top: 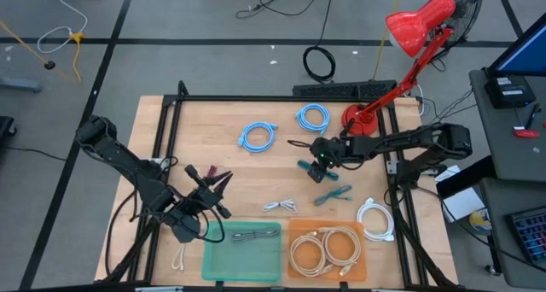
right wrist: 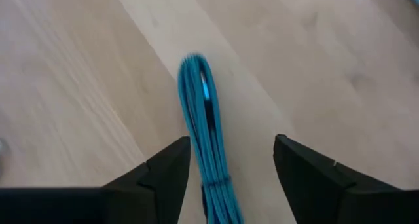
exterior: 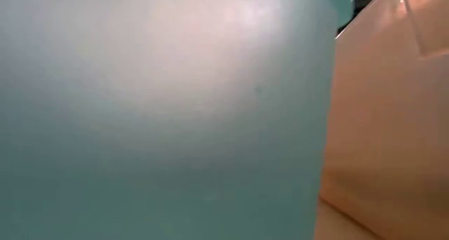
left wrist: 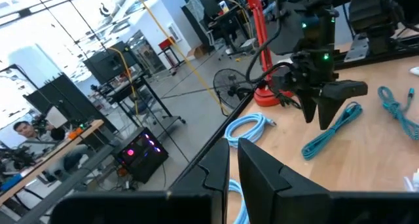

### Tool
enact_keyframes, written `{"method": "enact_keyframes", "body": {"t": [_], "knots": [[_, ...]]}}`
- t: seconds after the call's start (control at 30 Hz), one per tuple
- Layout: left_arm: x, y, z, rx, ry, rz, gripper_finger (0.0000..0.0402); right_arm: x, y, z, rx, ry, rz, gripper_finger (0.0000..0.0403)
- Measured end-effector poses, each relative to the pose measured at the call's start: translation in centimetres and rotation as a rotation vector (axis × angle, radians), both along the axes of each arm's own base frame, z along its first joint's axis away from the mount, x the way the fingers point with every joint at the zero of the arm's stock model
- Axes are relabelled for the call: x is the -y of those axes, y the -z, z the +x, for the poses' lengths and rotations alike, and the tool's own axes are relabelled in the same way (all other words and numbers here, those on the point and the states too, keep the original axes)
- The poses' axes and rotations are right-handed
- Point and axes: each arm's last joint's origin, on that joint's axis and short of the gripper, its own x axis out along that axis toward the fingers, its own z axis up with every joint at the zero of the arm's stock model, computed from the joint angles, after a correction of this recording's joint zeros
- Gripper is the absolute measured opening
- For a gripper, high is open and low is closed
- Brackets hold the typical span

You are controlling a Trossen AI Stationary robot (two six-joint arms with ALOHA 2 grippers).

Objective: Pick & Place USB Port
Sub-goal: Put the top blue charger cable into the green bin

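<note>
A teal cable bundle (top: 304, 166) lies flat on the wooden table near its middle. My right gripper (top: 319, 164) hangs over it, pointing down. In the right wrist view my right gripper (right wrist: 232, 140) is open and its fingers stand on either side of the bundle (right wrist: 200, 106); I see no touch. The left wrist view shows the same bundle (left wrist: 330, 133) below those fingers. My left gripper (top: 213, 186) is raised over the table's near left part. Its fingers (left wrist: 234, 149) are shut on nothing.
A second teal bundle (top: 333, 194) lies nearer. Two light blue coils (top: 256, 136) (top: 313, 117) lie farther back, and white cables (top: 375, 217) (top: 279, 206) to the near right. A green tray (top: 213, 259) and an orange tray (top: 294, 232) sit at the near edge. A red lamp (top: 358, 119) stands far right.
</note>
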Motion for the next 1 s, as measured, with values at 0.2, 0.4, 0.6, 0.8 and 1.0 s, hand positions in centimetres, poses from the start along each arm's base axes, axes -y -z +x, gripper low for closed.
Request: {"method": "enact_keyframes", "body": {"t": [0.2,0.4,0.6,0.8,1.0], "knots": [[0.0,0.0,0.0,0.007,0.004,-0.012,0.0035,-1.1,0.4,-0.8,-0.099,-0.019,0.026,0.0209],[0.0,0.0,0.0,0.006,0.010,-0.017,0.0035,-2.5,0.7,-1.4,-0.174,-0.040,0.042,0.0209],[0.0,0.0,0.0,0.006,0.013,-0.021,0.0035,-2.9,0.9,-1.2,-0.182,-0.041,0.012,0.0208],[0.1,0.0,0.0,0.007,0.017,-0.026,0.0035,-2.8,1.9,-0.8,-0.203,-0.021,-0.003,0.0208],[0.1,0.0,0.0,0.007,0.017,-0.027,0.0035,-2.8,2.3,-0.8,-0.220,0.016,0.015,0.0170]]}}
